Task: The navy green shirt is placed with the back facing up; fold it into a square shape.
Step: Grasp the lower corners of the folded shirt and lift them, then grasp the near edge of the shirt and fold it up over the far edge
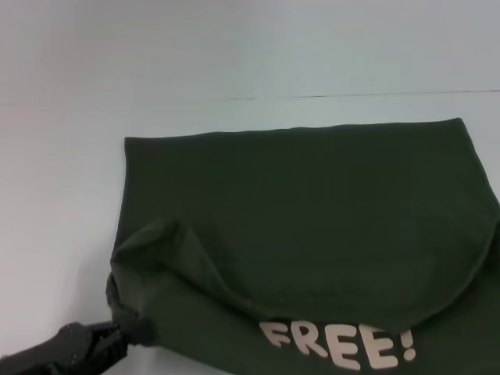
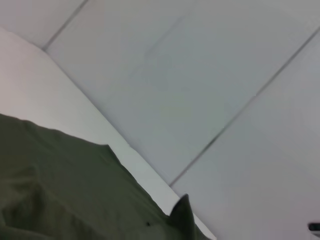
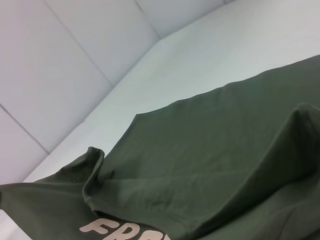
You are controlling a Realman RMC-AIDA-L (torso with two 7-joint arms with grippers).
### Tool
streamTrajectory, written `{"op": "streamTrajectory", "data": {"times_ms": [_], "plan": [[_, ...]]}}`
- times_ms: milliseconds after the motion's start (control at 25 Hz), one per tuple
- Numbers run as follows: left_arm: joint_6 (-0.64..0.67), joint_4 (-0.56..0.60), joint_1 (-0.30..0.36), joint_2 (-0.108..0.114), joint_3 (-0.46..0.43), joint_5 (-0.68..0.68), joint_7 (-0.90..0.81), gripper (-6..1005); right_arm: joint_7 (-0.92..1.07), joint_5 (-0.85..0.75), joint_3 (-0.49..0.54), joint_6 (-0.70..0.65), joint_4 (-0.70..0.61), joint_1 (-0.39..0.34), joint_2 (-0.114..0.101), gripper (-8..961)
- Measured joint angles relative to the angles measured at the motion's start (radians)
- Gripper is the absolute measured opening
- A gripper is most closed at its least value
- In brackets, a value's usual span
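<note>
Shirt point(image 1: 312, 226) sits mid-desk point(image 1: 62, 195), already doubled over, pink "FREE!" print point(image 1: 337, 345) peeking out at 6 o'clock. Left gripper point(image 1: 129, 332), at 7 o'clock, looks pinched on the shirt's corner. Right gripper isn't visible. Roughly halfway; squaring up remains.

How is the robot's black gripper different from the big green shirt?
The left gripper is black and hard-looking; the shirt is dark green, soft and creased. The gripper is small, at the near left corner; the shirt is far bigger and covers much of the table. The shirt has pale letters; the gripper is plain. They meet at the shirt's corner.
</note>
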Motion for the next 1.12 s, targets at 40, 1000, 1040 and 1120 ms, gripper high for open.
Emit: {"op": "streamTrajectory", "data": {"times_ms": [40, 1000, 1040, 1120], "plan": [[0.010, -0.001, 0.000, 0.002, -0.008, 0.016, -0.001, 9, -0.004, -0.008, 0.000, -0.005, 0.001, -0.004, 0.001, 10], [-0.132, -0.005, -0.232, 0.008, -0.215, 0.091, -0.083, 10, 0.080, -0.034, 0.249, 0.038, -0.005, 0.238, -0.044, 10], [-0.168, -0.006, -0.261, 0.005, -0.216, 0.091, -0.091, 10, 0.089, -0.034, 0.248, 0.064, -0.005, 0.264, -0.048, 10], [-0.232, -0.007, -0.305, 0.001, -0.216, 0.091, -0.098, 10, 0.109, -0.034, 0.242, 0.124, -0.002, 0.314, -0.057, 10]]}}
